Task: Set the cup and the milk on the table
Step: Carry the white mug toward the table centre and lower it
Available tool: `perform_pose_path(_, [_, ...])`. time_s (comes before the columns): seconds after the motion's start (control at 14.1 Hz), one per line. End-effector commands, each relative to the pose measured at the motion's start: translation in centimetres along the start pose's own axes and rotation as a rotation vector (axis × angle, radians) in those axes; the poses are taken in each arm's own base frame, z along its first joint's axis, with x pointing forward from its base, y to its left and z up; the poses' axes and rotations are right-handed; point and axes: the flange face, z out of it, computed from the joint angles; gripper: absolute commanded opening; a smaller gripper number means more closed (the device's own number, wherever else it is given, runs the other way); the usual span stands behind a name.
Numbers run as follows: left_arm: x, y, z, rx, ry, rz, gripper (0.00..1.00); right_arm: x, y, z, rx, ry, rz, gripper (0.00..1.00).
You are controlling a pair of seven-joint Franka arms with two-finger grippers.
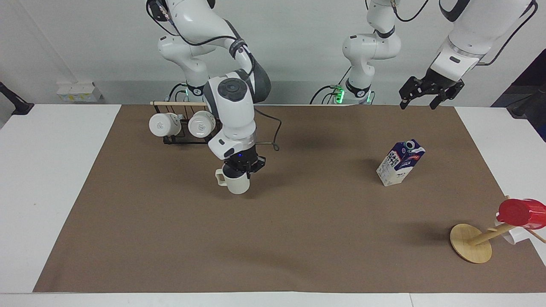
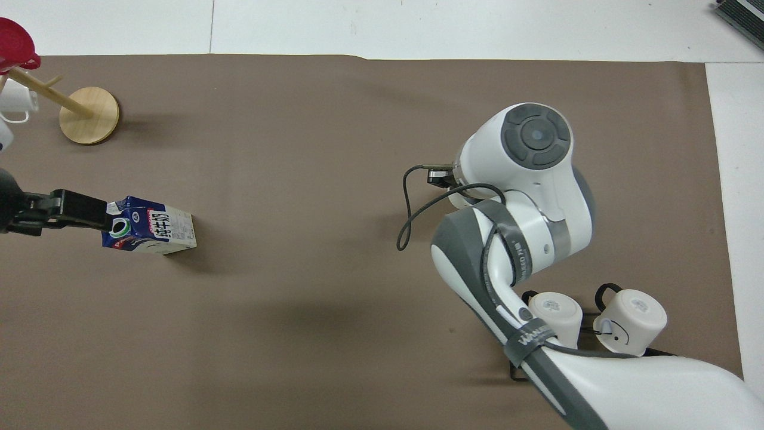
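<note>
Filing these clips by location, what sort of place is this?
Likely a robotics lab: two robot arms, a white table under a brown sheet, a cup in the right gripper, and a standing milk carton.

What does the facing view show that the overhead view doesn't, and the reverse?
Facing only: the cup held in the right pincer over the brown sheet; overhead, the right arm's own body hides both. It also shows the left pincer raised and open, over the table edge by the robots.
Overhead only: the logos on the two white mugs in the rack.
Both: the milk standing, the wooden mug stand and the red cup.
</note>
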Motion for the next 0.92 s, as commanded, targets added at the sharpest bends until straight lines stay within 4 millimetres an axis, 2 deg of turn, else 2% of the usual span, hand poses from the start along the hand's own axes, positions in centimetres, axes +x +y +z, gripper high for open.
perform_pose_path(0.0, [-0.3,-0.5,-0.4,0.014,-0.004,0.012,1.0,-0.3,-2.0,1.4,-0.017,-0.008,0.032,0.0])
perform_pose_path(0.28, [-0.9,-0.6,0.5,0.017,-0.003,0.012,1.0,-0.8,-2.6,1.9,-0.002,-0.015,0.033,0.0])
perform_pose_path(0.5, [-0.5,-0.8,2.3,0.016,0.01,0.008,1.0,-1.5,-2.6,2.6,-0.012,-0.027,0.023,0.0])
perform_pose_path(0.64, [0.0,-1.0,4.5,0.016,0.018,0.005,1.0,-1.6,-2.7,2.5,-0.01,-0.028,0.022,0.17])
perform_pose_path(0.78, [0.4,-2.5,7.2,0.029,0.042,-0.017,1.0,-1.5,-2.7,2.5,-0.009,-0.025,0.023,0.51])
perform_pose_path(0.85, [0.6,-2.8,8.5,0.029,0.061,-0.006,1.0,-1.4,-2.7,2.4,-0.008,-0.022,0.026,0.57])
